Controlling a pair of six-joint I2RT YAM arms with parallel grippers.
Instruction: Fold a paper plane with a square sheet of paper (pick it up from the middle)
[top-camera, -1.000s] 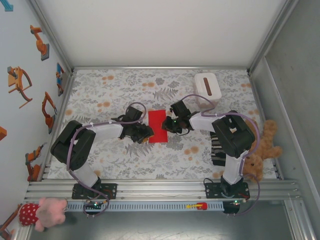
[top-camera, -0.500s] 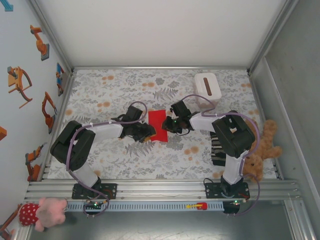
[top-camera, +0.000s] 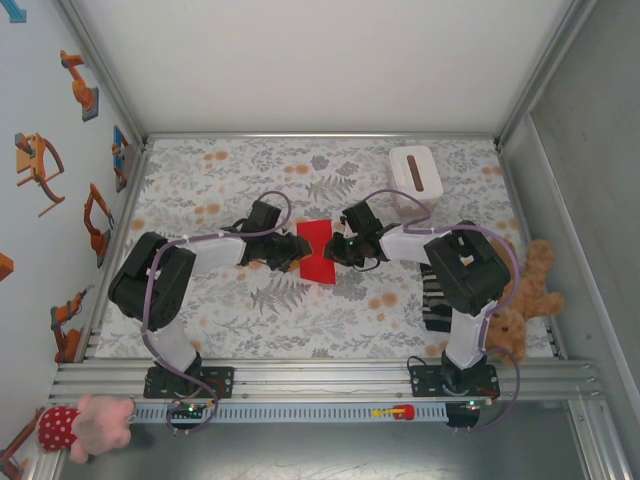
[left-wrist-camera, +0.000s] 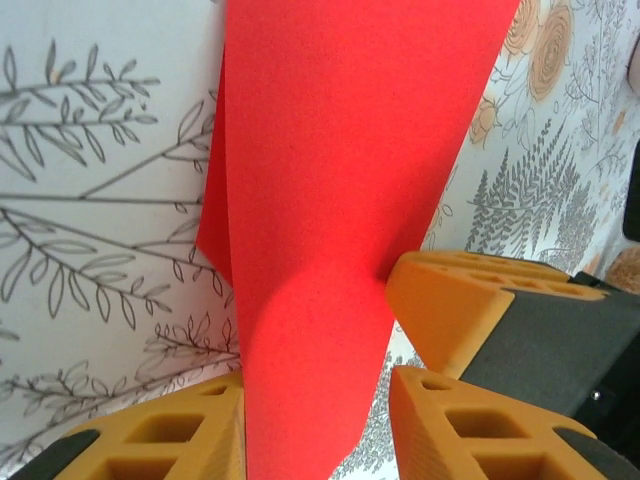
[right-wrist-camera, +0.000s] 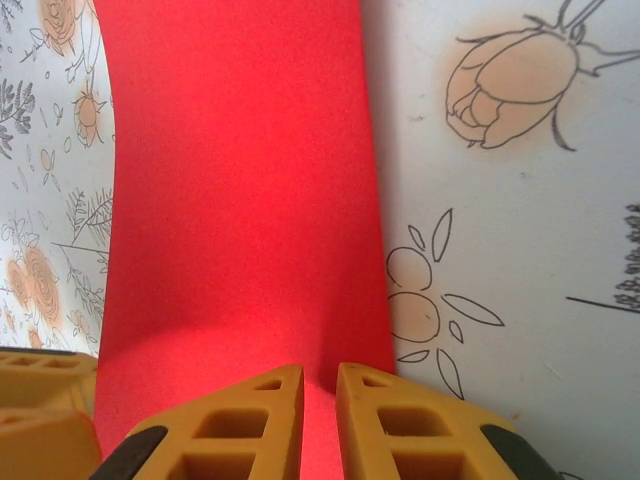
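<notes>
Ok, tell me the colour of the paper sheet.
Plain bright red paper sheet, clearest in the right wrist view.

Red folded square sheet of paper (top-camera: 319, 250), mid-table.

- The square sheet of paper (top-camera: 318, 251) — bright red, narrow in outline — is seen at the middle of the floral-patterned table (top-camera: 230, 310).
- The left gripper (top-camera: 287, 253) is placed at the paper's left edge, the right gripper (top-camera: 343, 249) at its right edge; the left jaws are partly open, the right ones nearly closed.
- A white box (top-camera: 416, 174) with a dark slot is set at the far right of the table.
- A brown teddy bear (top-camera: 524, 297) is propped at the right rail — a pink plush toy (top-camera: 88, 423) lies at the near left corner.
</notes>
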